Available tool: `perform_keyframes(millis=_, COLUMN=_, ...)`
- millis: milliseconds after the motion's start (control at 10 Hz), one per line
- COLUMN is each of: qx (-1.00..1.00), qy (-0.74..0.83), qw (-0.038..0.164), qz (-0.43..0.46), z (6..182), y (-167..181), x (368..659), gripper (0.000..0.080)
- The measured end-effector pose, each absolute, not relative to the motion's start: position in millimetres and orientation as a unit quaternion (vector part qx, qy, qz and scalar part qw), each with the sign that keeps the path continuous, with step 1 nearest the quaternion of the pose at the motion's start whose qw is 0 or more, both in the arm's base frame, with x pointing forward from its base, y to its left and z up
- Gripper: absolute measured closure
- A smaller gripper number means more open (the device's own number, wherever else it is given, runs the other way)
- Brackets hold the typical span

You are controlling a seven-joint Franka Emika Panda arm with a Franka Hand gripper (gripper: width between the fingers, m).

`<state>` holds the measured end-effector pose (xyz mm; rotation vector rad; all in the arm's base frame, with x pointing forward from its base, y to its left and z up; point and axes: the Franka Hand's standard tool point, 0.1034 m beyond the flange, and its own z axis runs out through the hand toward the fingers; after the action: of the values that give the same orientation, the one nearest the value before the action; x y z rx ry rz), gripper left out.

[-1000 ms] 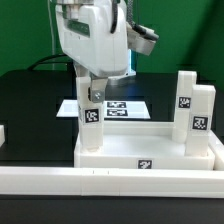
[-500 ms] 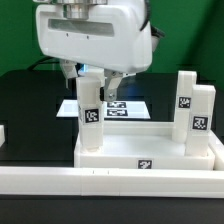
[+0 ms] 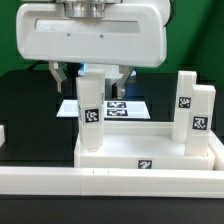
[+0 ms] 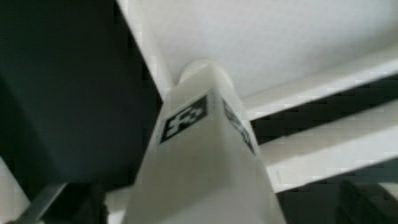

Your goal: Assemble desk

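The white tray-like tabletop (image 3: 150, 152) lies upside down on the black table. A white leg (image 3: 90, 112) with a square tag stands upright in its corner on the exterior view's left. Two more tagged legs (image 3: 186, 100) (image 3: 203, 118) stand at the corners on the exterior view's right. My gripper (image 3: 90, 76) hangs over the left leg, open, with one finger (image 3: 62, 76) on each side of the leg's top and a gap on both sides. In the wrist view the same leg (image 4: 199, 160) fills the middle, its tag facing the camera, with the gripper (image 4: 196, 215) around it.
The marker board (image 3: 128, 108) lies flat behind the tabletop. A long white border bar (image 3: 110, 182) runs across the front. A white part (image 3: 3, 132) shows at the edge on the exterior view's left. A green wall stands behind.
My gripper has risen and come closer to the exterior camera. Its fingers have spread apart from the left leg, which stays upright in its corner.
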<state>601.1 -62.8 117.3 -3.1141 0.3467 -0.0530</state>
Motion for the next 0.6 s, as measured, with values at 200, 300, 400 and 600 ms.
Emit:
perform_keyframes(millis=200, qx=-0.999, qy=0.044, qw=-0.001, qz=-0.016, z=117.4, y=-63.2, x=600.9, gripper=0.0151)
perform_keyframes(millis=300, qx=-1.000, qy=-0.002, qw=-0.005, qz=-0.015, z=117.4, y=-64.7, x=600.6, gripper=0.0151)
perform_keyframes(millis=400, qx=-1.000, qy=-0.011, qw=-0.005, qz=-0.015, z=117.3, y=-64.8, x=600.6, gripper=0.0151)
perform_keyframes(millis=600, qx=-1.000, qy=-0.017, qw=-0.005, qz=-0.015, z=116.9, y=-65.4, x=600.3, gripper=0.0246)
